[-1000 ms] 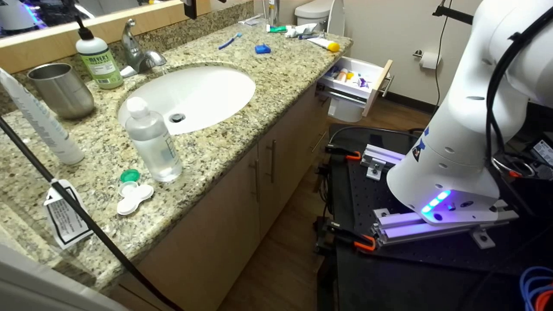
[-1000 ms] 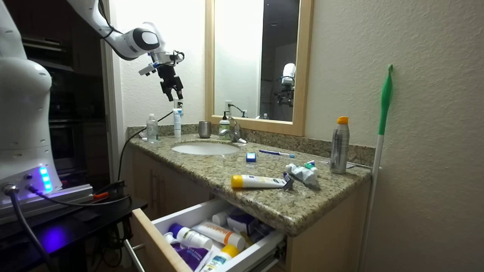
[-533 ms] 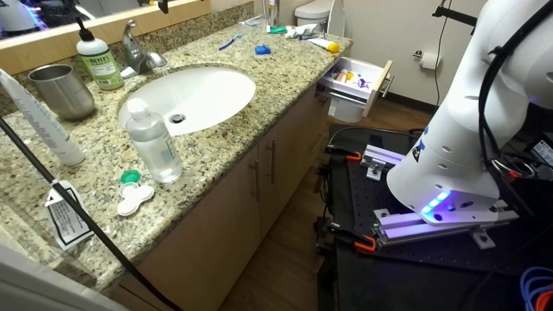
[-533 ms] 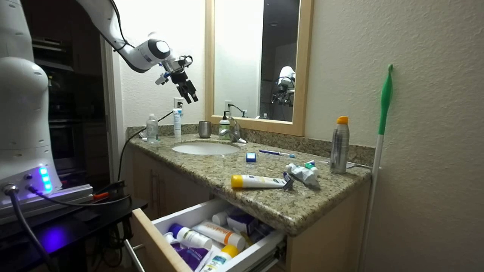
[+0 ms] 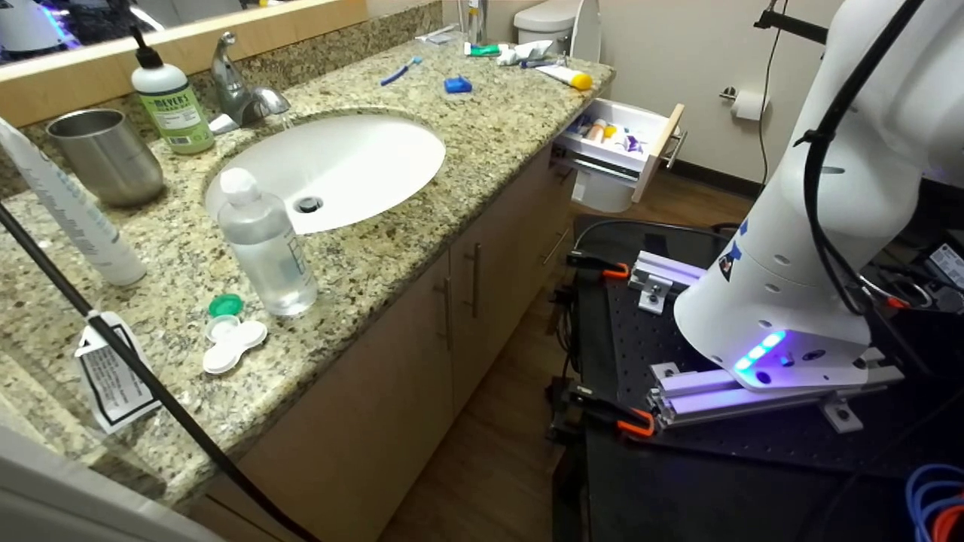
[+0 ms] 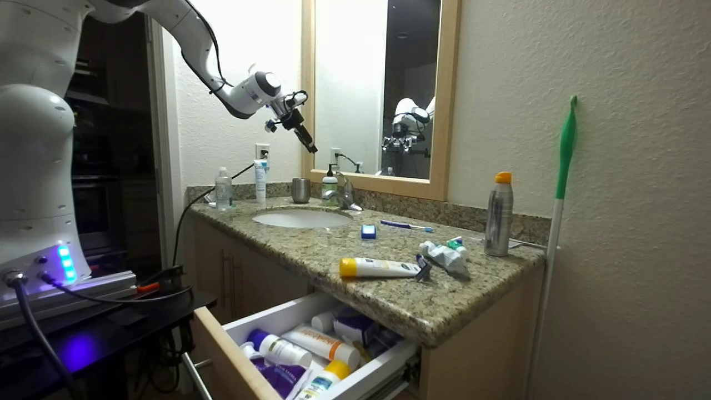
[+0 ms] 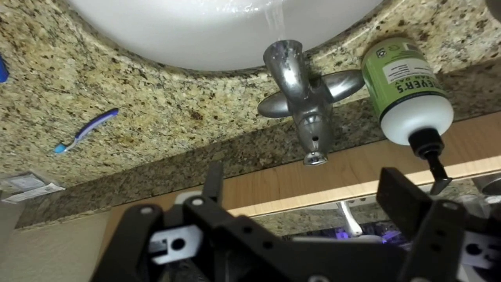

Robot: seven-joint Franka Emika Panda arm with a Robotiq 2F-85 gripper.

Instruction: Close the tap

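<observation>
The chrome tap (image 7: 303, 90) stands at the back rim of the white sink, its handle upright. Water runs from its spout into the sink in the wrist view. The tap also shows in both exterior views (image 5: 239, 90) (image 6: 348, 191). My gripper (image 7: 305, 183) is open and empty, with the tap's handle top lying between and beyond its two black fingers in the wrist view. In an exterior view the gripper (image 6: 312, 149) hangs tilted in the air above and to the left of the tap, touching nothing. In the remaining exterior view the gripper is out of frame.
The green-tinted soap pump bottle (image 7: 407, 90) stands close beside the tap. A steel cup (image 5: 109, 158), a white tube (image 5: 71, 207) and a clear bottle (image 5: 267, 248) stand around the sink (image 5: 407, 143). The mirror frame (image 6: 383, 185) rises right behind the tap. An open drawer (image 6: 239, 355) juts out.
My gripper has moved right across an exterior view, toward the tap and mirror, and has turned and tilted more. The tap and the counter objects have not moved.
</observation>
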